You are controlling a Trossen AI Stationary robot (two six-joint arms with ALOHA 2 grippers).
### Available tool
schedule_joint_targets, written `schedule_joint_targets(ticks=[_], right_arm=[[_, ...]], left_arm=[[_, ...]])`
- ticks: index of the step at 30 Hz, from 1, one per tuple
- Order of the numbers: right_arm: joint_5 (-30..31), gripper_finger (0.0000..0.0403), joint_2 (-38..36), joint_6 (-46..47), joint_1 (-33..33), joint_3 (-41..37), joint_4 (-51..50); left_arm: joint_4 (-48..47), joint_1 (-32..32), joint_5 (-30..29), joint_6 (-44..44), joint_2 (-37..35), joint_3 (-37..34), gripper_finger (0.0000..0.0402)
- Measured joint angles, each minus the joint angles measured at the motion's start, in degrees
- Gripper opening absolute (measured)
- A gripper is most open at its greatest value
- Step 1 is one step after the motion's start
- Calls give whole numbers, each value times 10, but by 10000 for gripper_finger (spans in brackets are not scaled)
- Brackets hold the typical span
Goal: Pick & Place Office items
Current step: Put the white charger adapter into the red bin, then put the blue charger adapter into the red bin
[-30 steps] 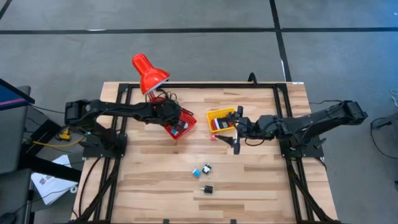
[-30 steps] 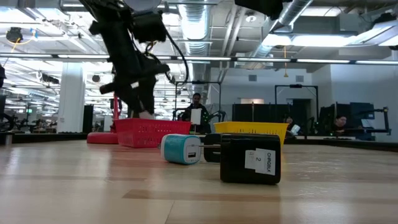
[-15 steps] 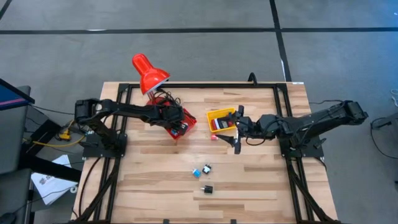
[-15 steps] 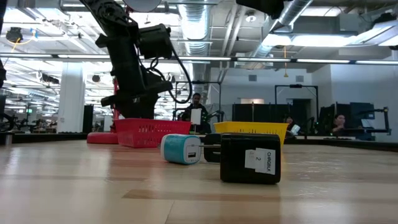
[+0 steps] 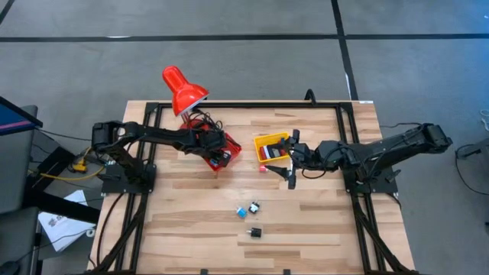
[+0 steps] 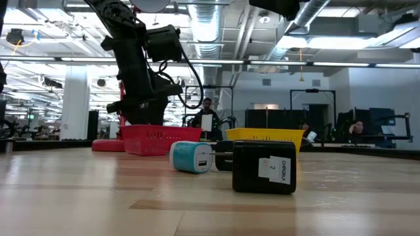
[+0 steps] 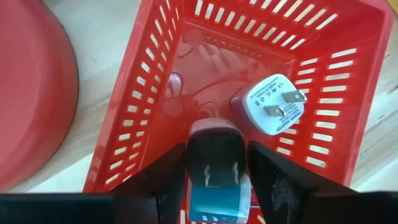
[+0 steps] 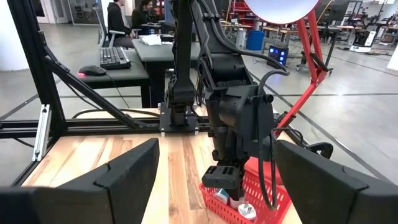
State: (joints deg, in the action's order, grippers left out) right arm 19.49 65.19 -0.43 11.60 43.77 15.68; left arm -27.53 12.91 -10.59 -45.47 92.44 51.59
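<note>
Left gripper (image 7: 216, 157) down inside the red basket (image 7: 137, 106), a black-and-cyan charger (image 7: 214, 171) right at its tip; clamped or already let go, cannot tell. Lying next to it on the basket floor, a white plug adapter (image 7: 272, 104), prongs up, fine print on its face too small to read. Tight quarters there: mesh walls close on both sides, lamp (image 5: 182, 89) base just beyond the basket's rim.

Right gripper (image 5: 291, 173) parked just beside the yellow basket (image 5: 269, 139), spread wide and holding nothing. Tiny red piece (image 5: 262, 169) on the boards right by that basket's near corner.

Plenty of bare wood toward the front of the table (image 5: 183, 229). Out there, well clear of both arms and both baskets: a cyan charger (image 6: 190, 157), and just beside it a black block (image 6: 264, 167) with a white label showing a "2", other lettering not legible. A third, small white-and-dark piece (image 5: 254, 206) near the cyan one.
</note>
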Motion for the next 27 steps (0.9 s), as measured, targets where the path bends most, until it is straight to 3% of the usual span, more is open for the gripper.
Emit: schedule_joint_targets(ticks=[14, 22, 27], right_arm=[[0, 312, 0, 0, 0, 0, 0], [0, 312, 0, 0, 0, 0, -4], [0, 312, 8, 0, -7, 0, -9]], left_arm=[[13, 0, 0, -4, -3, 0, 212], [49, -9, 0, 3, -16, 0, 213], [44, -25, -6, 17, -66, 0, 206]])
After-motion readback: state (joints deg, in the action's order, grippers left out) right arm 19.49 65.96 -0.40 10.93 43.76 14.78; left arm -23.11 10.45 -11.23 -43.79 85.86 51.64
